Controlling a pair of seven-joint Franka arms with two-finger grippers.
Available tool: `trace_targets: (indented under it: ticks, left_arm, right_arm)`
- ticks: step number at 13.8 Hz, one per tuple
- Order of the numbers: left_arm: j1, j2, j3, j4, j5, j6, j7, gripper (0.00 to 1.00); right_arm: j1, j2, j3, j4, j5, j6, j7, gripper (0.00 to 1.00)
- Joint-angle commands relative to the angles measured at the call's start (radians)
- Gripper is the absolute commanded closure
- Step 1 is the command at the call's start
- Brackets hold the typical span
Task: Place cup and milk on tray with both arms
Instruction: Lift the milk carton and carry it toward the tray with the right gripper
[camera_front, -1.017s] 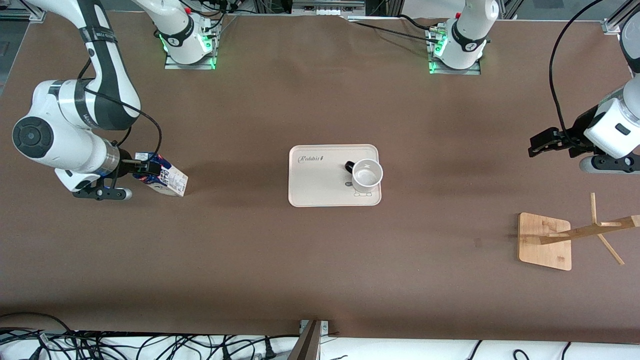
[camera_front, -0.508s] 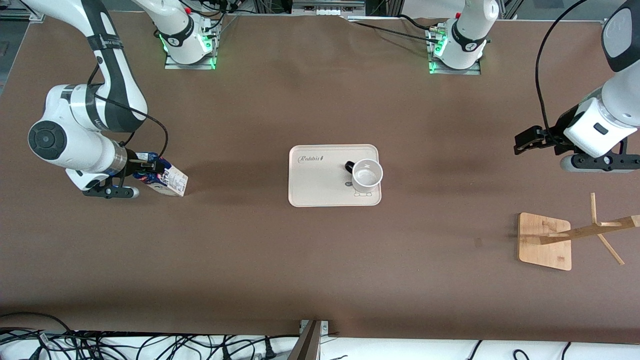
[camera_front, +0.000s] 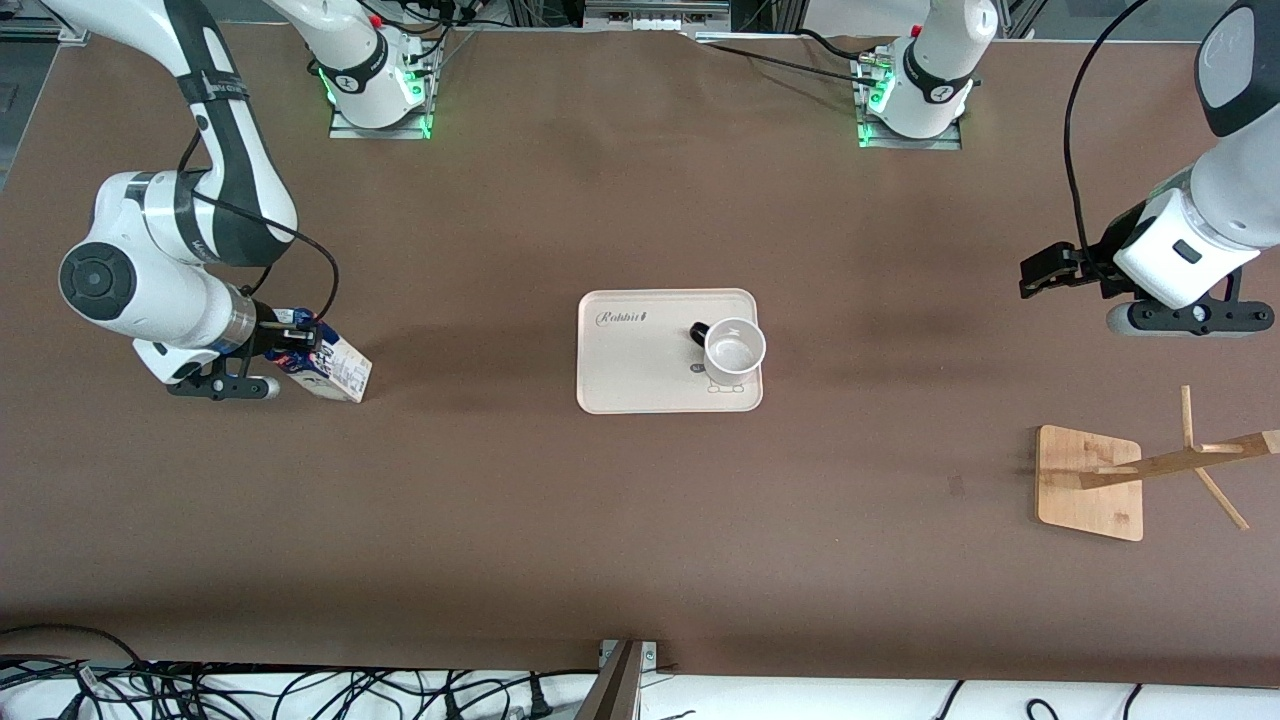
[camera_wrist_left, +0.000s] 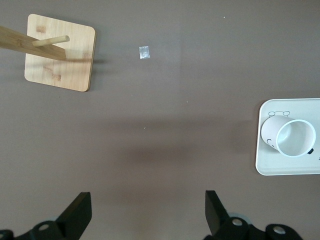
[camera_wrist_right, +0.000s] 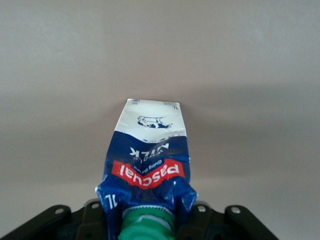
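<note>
We've got the right gripper (camera_front: 298, 345) down at the right arm's end of the worktop (camera_front: 500, 520), fingers clamped on the top of the milk (camera_front: 335, 370). In the right wrist view the milk (camera_wrist_right: 147, 165) sits squeezed between the fingers at its blue upper part, green cap (camera_wrist_right: 146, 226) toward the camera, white base pointing away. We can't tell whether the carton's base touches the worktop; it looks tilted in the front view.

The cup (camera_front: 733, 350) stands upright on the tray (camera_front: 630, 385), at the tray's end nearer the left arm, black handle pointing toward the right arm's end. The tray lies mid-worktop, well apart from the milk.

The left gripper (camera_front: 1042, 272) hangs over bare worktop at the left arm's end, fingers (camera_wrist_left: 80, 215) spread wide, nothing between them. Its wrist view shows the cup (camera_wrist_left: 292, 139) on the tray (camera_wrist_left: 265, 167) and the wooden stand (camera_wrist_left: 60, 52).

The wooden stand (camera_front: 1090, 482) sits at the left arm's end, nearer the front camera than the left gripper, well apart from the tray.
</note>
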Motion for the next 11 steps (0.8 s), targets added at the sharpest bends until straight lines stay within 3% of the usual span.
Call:
trace_targets:
  ticks: [1, 3, 5, 7, 11]
  left_arm:
    - [-0.002, -0.001, 0.018, 0.021, -0.011, -0.021, -0.003, 0.0]
    - [-0.002, 0.002, 0.021, 0.022, -0.004, -0.026, -0.003, 0.0]
    - [-0.002, 0.001, 0.021, 0.036, -0.002, -0.043, -0.004, 0.0]
    - [0.005, 0.001, 0.036, 0.109, -0.002, -0.099, -0.003, 0.0]
    - [0.042, 0.001, 0.041, 0.153, -0.048, -0.13, -0.001, 0.0]
  right_arm:
    - [0.002, -0.025, 0.046, 0.102, 0.008, -0.126, 0.035, 0.58]
    - [0.003, -0.025, 0.109, 0.184, 0.013, -0.231, 0.098, 0.58]
    - [0.011, -0.022, 0.178, 0.244, 0.019, -0.24, 0.17, 0.58]
    - [0.038, -0.013, 0.231, 0.29, 0.039, -0.239, 0.279, 0.58]
    - [0.17, 0.066, 0.249, 0.382, 0.109, -0.217, 0.418, 0.58]
